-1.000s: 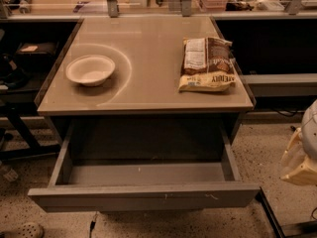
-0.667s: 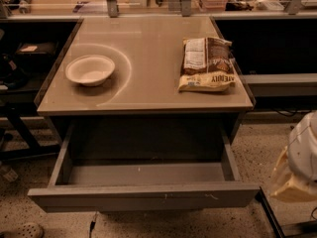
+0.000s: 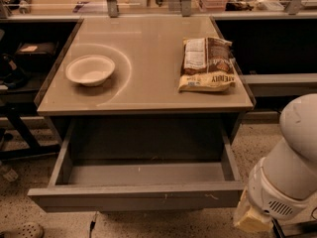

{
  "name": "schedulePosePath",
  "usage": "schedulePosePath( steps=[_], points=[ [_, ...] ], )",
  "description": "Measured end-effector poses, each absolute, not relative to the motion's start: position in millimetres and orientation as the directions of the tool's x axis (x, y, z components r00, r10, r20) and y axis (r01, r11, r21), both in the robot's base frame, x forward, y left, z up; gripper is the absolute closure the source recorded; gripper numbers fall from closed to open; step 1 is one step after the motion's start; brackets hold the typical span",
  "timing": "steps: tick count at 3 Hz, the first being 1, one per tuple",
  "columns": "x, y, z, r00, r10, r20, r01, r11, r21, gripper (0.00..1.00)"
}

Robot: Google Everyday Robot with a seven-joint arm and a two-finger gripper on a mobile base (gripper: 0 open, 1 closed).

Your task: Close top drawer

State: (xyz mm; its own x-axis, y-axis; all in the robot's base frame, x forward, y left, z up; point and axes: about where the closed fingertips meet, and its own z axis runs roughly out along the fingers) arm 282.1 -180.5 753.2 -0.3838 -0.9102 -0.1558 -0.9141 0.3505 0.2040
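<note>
Camera view: The top drawer (image 3: 136,197) stands pulled far out from under the table (image 3: 148,90). Its flat grey front faces us low in the picture, with small pale scratches near its middle and toward its right end. We look down into it and see its grey floor and both side walls running back under the tabletop.

On the tan tabletop a pale bowl (image 3: 90,69) sits upright at the left, with a faint curved mark on the surface around it. A brown and white bag (image 3: 207,64) lies flat at the right, close to the table's right edge and well apart from the bowl.

The robot's white arm (image 3: 292,157) fills the lower right corner. The gripper (image 3: 250,218) shows as a cream-coloured piece at the arm's lower end, just beside the drawer's right front corner and down near the speckled floor (image 3: 20,197). It is closed, but we cannot tell whether it touches the drawer front, since the arm and the picture's edge hide most of it.

A dark cable (image 3: 93,224) hangs below the drawer front at the left. A pale shoe (image 3: 22,229) lies on the floor in the bottom left corner. Dark shelving (image 3: 277,83) flanks the table at the right, and cluttered benches run along the back.
</note>
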Motion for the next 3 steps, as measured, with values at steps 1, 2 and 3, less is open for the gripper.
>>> schedulePosePath(
  steps=[1, 2, 3],
  points=[
    [290, -164, 722, -0.368, -0.913, -0.177, -0.915, 0.322, 0.242, 1.00],
    [303, -146, 700, -0.332, -0.924, -0.190, -0.924, 0.278, 0.263, 1.00],
    [318, -128, 684, -0.290, -0.936, -0.198, -0.934, 0.231, 0.274, 1.00]
  ],
)
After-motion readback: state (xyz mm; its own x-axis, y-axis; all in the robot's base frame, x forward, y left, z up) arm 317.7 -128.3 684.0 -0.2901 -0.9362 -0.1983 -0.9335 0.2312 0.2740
